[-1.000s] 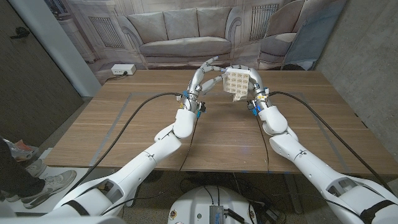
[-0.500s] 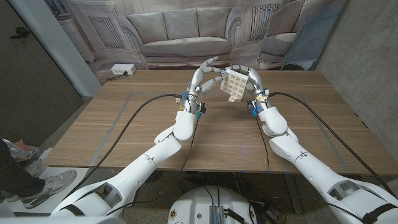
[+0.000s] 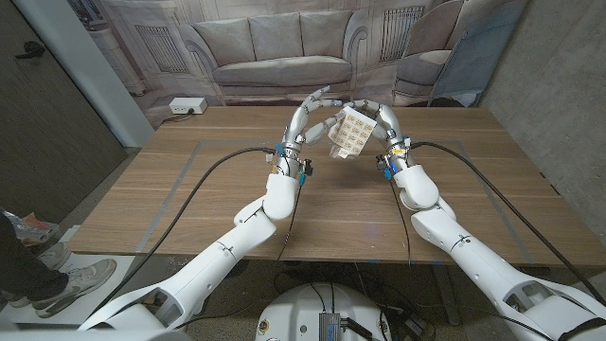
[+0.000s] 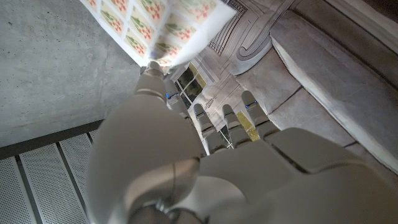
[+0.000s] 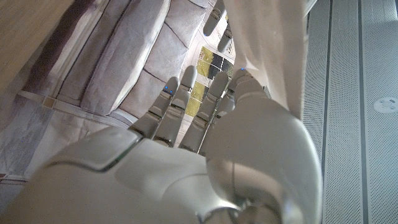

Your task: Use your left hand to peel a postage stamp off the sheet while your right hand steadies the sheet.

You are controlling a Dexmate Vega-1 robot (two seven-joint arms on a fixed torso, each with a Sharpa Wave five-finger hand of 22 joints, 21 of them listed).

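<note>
- Right now, your right hand (image 3: 383, 128) holds the stamp sheet (image 3: 347, 134) up off the wooden table (image 3: 189, 189), just above the middle of the head view, a little right of centre.
- You have the sheet tilted, its printed face toward the head camera, rows of small stamps showing on it.
- In the head view, your right fingers curl around the sheet's right edge; in the right wrist view the same hand (image 5: 205, 149) shows from behind, with the sheet's white back (image 5: 267, 43) rising at the top of the frame beside the fingertips.
- Your left hand (image 3: 308, 116) is raised just left of the sheet in the head view, fingers spread and arched toward it.
- In the left wrist view, one digit of your left hand (image 4: 186, 155) touches the lower edge of the sheet (image 4: 161, 25) at the top left of the frame, with the other fingers (image 4: 231, 124) apart from it.
- Whether you have a stamp pinched there cannot be told; no stamp is visibly lifted from the sheet.
- Behind the table, a sofa backdrop (image 3: 275, 47) fills the top of the head view.
</note>
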